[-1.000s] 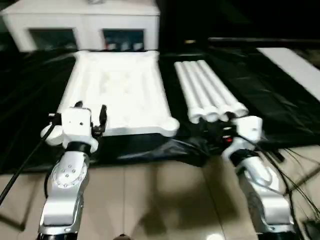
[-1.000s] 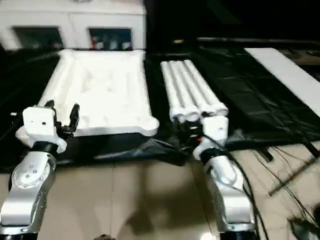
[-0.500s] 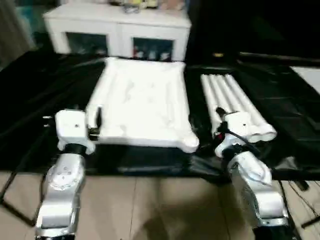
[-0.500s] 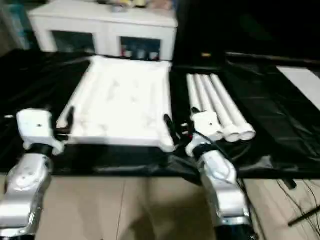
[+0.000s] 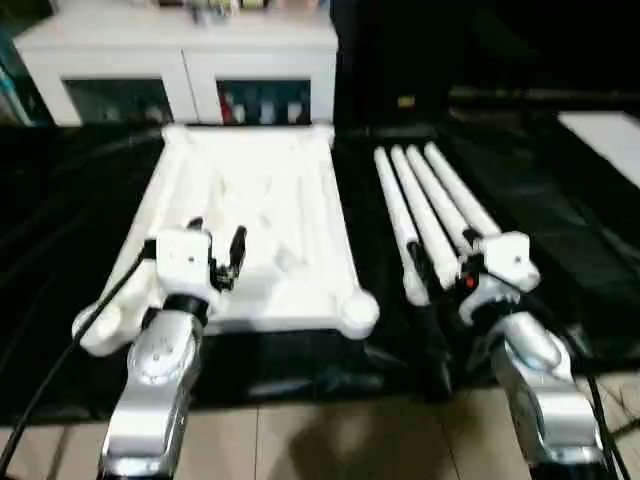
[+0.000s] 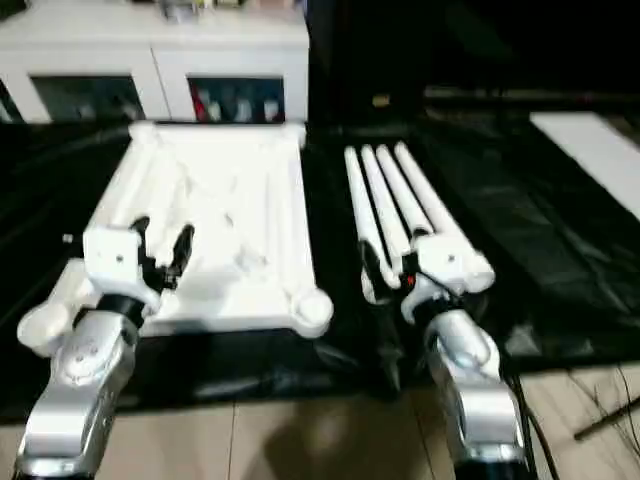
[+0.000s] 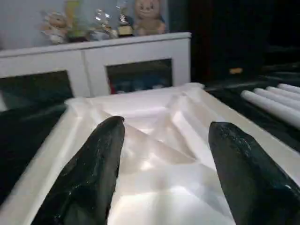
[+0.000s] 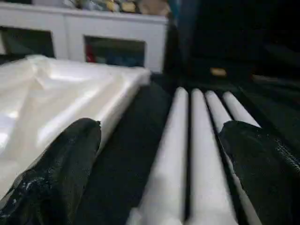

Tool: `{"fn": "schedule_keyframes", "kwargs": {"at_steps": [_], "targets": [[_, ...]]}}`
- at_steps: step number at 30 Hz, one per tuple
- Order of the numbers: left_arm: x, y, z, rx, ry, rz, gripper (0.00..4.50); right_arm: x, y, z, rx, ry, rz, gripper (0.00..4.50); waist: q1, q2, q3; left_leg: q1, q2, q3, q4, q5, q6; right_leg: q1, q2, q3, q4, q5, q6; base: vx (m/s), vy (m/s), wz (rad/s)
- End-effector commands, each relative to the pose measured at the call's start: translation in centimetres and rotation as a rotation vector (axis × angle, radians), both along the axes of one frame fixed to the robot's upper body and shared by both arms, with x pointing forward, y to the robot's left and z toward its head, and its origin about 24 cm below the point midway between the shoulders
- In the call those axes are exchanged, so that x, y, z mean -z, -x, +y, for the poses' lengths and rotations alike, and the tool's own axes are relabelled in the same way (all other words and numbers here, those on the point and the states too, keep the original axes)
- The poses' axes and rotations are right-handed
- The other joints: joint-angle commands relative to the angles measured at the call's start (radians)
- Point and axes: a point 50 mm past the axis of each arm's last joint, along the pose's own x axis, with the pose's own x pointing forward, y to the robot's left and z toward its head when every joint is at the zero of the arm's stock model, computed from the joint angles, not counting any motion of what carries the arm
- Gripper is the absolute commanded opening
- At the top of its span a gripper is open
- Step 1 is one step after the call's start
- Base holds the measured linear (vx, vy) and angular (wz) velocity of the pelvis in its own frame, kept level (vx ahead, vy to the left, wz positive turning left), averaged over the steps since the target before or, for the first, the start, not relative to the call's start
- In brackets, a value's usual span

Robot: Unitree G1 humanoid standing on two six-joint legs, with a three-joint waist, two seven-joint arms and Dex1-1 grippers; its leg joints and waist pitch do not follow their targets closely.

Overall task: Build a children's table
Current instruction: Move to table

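The white tabletop (image 5: 262, 215) lies upside down on black sheeting, ribbed underside up, with a round socket (image 5: 356, 312) at its near right corner. Several white tube legs (image 5: 432, 205) lie side by side to its right. My left gripper (image 5: 216, 238) is open above the tabletop's near left part; in the left wrist view its fingers (image 7: 93, 168) frame the ribbed tabletop (image 7: 159, 154). My right gripper (image 6: 390, 268) is open at the near ends of the legs. In the right wrist view its fingers (image 8: 61, 173) straddle the legs (image 8: 187, 154), with nothing gripped.
A white glass-door cabinet (image 5: 180, 60) stands behind the tabletop, with toys (image 7: 140, 14) on top. Black sheeting (image 5: 560, 210) covers the floor around the parts. Beige tiles (image 5: 330, 440) lie nearest me. A white panel (image 5: 610, 130) lies at the far right. A black cable (image 5: 60, 350) runs along my left arm.
The camera has shifted. My left gripper now hangs over the tabletop's near left part. My right gripper has moved a little forward over the legs' near ends.
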Motion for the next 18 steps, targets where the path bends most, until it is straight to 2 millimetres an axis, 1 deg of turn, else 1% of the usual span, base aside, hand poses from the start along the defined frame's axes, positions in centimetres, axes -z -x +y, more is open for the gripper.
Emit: {"fn": "schedule_keyframes", "kwargs": {"at_steps": [1,2,3,4,5,6,7,8,9,10,11,12,13,14,15,16,17,18], "targets": [[0.0,0.1,1.2,-0.06,-0.024,0.003,3.19,-0.5,-0.2,1.0,-0.062,-0.007,-0.015,4.5,-0.007,-0.006,-0.019,-0.019,0.091,-0.014,-0.13,-0.104,0.068,0.04,-0.053,0.014,-0.103,-0.335,-0.216,0.092,0.09,-0.02],[-0.1,0.1,1.4,-0.073,-0.029,-0.002,3.19,-0.7,-0.3,1.1,-0.081,-0.008,-0.016,4.5,-0.021,0.006,-0.034,0.026,0.116,-0.04,-0.137,-0.136,0.087,0.017,-0.038,0.001,-0.071,-0.256,-0.202,0.13,0.092,0.05],[-0.2,0.1,1.7,-0.085,-0.033,-0.008,3.19,-0.9,-0.3,1.2,-0.116,-0.005,-0.023,4.5,-0.039,0.026,-0.061,0.114,0.142,-0.085,-0.125,-0.035,0.186,-0.048,-0.038,-0.012,-0.004,-0.039,-0.189,0.13,0.092,0.05],[-0.4,0.0,2.0,-0.091,-0.032,-0.011,3.19,-1.3,-0.4,1.3,-0.153,0.003,-0.033,4.5,-0.049,0.01,-0.058,0.119,0.155,-0.109,-0.107,0.233,0.322,-0.08,-0.047,-0.008,0.023,0.052,-0.111,0.121,0.069,0.1],[-0.6,0.0,2.2,-0.095,-0.034,-0.016,3.19,-1.5,-0.4,1.3,-0.175,0.004,-0.04,4.5,-0.031,-0.011,-0.056,0.104,0.147,-0.094,-0.072,0.54,0.387,-0.099,-0.083,0.022,0.003,0.143,-0.053,0.073,0.059,0.01],[-0.7,0.0,2.3,-0.098,-0.035,-0.019,3.19,-1.6,-0.4,1.4,-0.184,0.005,-0.043,4.5,-0.026,-0.021,-0.059,0.081,0.124,-0.077,-0.056,0.634,0.373,-0.086,-0.1,0.037,-0.019,0.214,-0.042,0.073,0.059,0.01],[-1.0,-0.1,2.6,-0.09,-0.034,-0.025,3.19,-2.1,-0.6,1.4,-0.224,-0.002,-0.054,4.5,-0.002,-0.045,-0.063,0.028,0.065,-0.022,-0.039,0.628,0.285,-0.04,-0.118,0.062,-0.04,0.369,-0.06,0.051,0.018,0.07],[-1.2,-0.2,2.8,-0.078,-0.04,-0.028,3.19,-2.5,-0.7,1.6,-0.262,-0.011,-0.06,4.5,0.001,-0.052,-0.072,0.018,0.054,-0.014,-0.041,0.606,0.253,-0.023,-0.116,0.064,-0.028,0.434,-0.089,0.0,0.0,0.0],[-1.4,-0.4,3.0,-0.056,-0.047,-0.033,3.19,-2.9,-0.8,1.7,-0.299,-0.022,-0.066,4.5,0.01,-0.058,-0.069,-0.007,0.049,-0.005,-0.06,0.478,0.201,0.001,-0.118,0.063,-0.028,0.463,-0.125,0.0,0.0,0.0],[-1.8,-0.6,3.2,-0.028,-0.044,-0.045,3.19,-3.4,-1.0,1.8,-0.343,-0.039,-0.07,4.5,0.009,-0.05,-0.066,-0.005,0.065,-0.004,-0.074,0.344,0.159,0.001,-0.118,0.056,-0.031,0.41,-0.172,0.0,0.0,0.0],[-2.0,-0.8,3.4,-0.002,-0.035,-0.056,3.19,-3.7,-1.1,1.9,-0.372,-0.051,-0.071,4.5,0.008,-0.047,-0.054,-0.002,0.075,-0.001,-0.088,0.213,0.135,-0.005,-0.112,0.05,-0.041,0.311,-0.224,-0.057,-0.039,0.01],[-2.2,-1.2,3.5,0.059,-0.054,-0.049,3.19,-4.0,-1.3,2.1,-0.416,-0.049,-0.07,4.5,0.007,-0.044,-0.05,0.001,0.081,-0.001,-0.092,0.148,0.125,-0.008,-0.111,0.048,-0.044,0.258,-0.245,-0.057,-0.039,0.01],[-2.4,-1.5,3.3,0.145,-0.078,-0.042,3.19,-4.3,-1.4,2.2,-0.458,-0.027,-0.073,4.5,0.007,-0.039,-0.043,0.008,0.089,0.0,-0.101,0.025,0.107,-0.012,-0.111,0.044,-0.05,0.155,-0.267,-0.067,-0.031,0.05],[-2.5,-1.6,2.9,0.243,-0.084,-0.021,3.19,-4.5,-1.6,2.2,-0.491,0.01,-0.08,4.5,0.01,-0.039,-0.036,0.01,0.096,0.005,-0.112,-0.082,0.078,-0.015,-0.112,0.044,-0.056,0.069,-0.271,-0.07,-0.027,0.06],[-2.6,-1.6,2.6,0.313,-0.096,-0.007,3.19,-4.6,-1.7,2.1,-0.514,0.044,-0.086,4.5,0.01,-0.039,-0.036,0.01,0.096,0.005,-0.112,-0.082,0.078,-0.015,-0.112,0.044,-0.056,0.069,-0.271,-0.07,-0.027,0.06],[-2.7,-1.6,2.0,0.42,-0.128,0.014,3.19,-4.8,-1.7,2.0,-0.555,0.101,-0.088,4.5,0.012,-0.045,-0.026,0.009,0.104,0.02,-0.125,-0.201,0.026,-0.018,-0.116,0.047,-0.067,-0.053,-0.26,-0.067,-0.021,0.04],[-3.1,-1.6,1.4,0.539,-0.166,0.011,3.19,-4.9,-1.6,1.9,-0.631,0.133,-0.073,4.5,0.019,-0.043,-0.024,0.023,0.106,0.033,-0.128,-0.272,-0.013,-0.027,-0.116,0.05,-0.077,-0.152,-0.241,-0.065,-0.017,0.08],[-3.2,-1.8,1.2,0.576,-0.194,0.01,3.19,-5.1,-1.6,1.7,-0.653,0.142,-0.066,4.5,0.022,-0.043,-0.02,0.026,0.107,0.037,-0.129,-0.294,-0.025,-0.033,-0.117,0.053,-0.08,-0.184,-0.233,-0.065,-0.017,0.08]]}}
